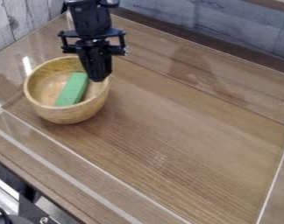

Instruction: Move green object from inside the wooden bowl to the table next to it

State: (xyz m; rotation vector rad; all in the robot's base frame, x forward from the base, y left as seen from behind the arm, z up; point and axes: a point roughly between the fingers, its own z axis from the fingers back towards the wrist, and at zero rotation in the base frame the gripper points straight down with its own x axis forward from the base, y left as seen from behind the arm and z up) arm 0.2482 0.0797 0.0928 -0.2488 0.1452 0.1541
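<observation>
The green object (72, 88) lies inside the wooden bowl (45, 109), slanted along the bowl's floor and free of any grip. The bowl stands at the left of the table (180, 131). My gripper (100, 73) hangs point-down over the bowl's right rim, just right of the green block and above it. Its dark fingers (97, 61) are pressed together into one narrow mass with nothing between them.
Low clear plastic walls (132, 188) run around the tabletop's edges, one close behind and left of the bowl. Bare wood-grain surface stretches to the right of and in front of the bowl.
</observation>
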